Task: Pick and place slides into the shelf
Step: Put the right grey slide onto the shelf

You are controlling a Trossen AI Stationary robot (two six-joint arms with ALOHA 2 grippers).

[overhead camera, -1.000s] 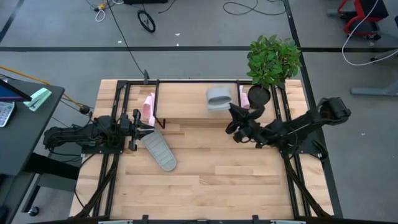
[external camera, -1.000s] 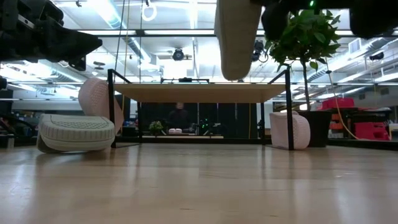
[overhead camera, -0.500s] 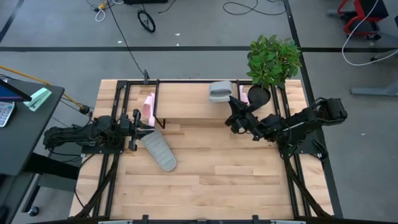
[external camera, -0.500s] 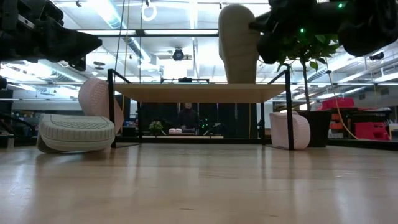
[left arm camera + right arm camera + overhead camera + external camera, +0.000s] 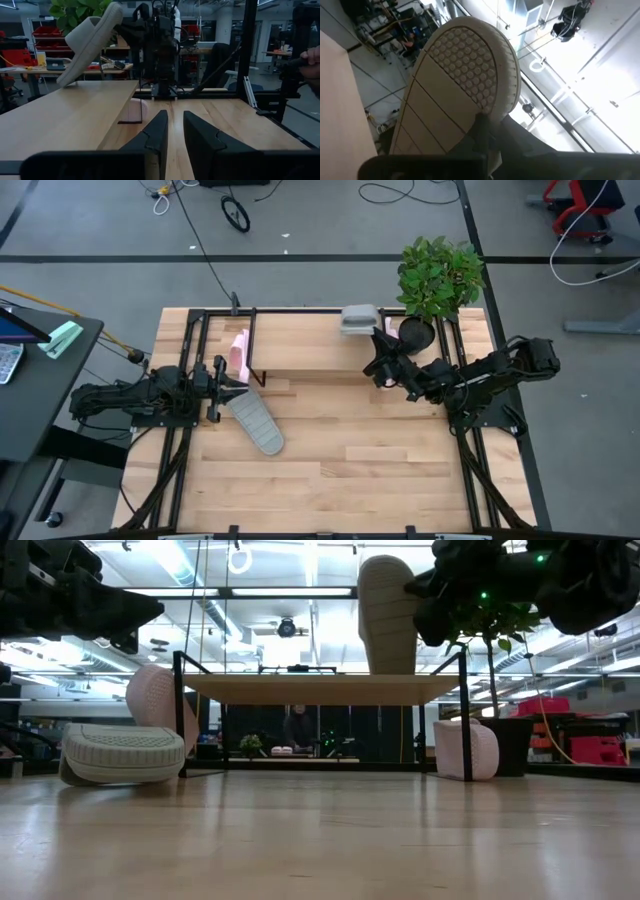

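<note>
Resting at the table's left side, my left gripper sits with its fingers a narrow gap apart and holds nothing; a grey slide lies on the tabletop just beside it. A pink slide leans against the shelf's left leg. Further right, my right gripper clamps the other grey slide, standing it tilted with one end on the shelf board near its far right corner. Another pink slide stands by the right leg, near the potted plant.
</note>
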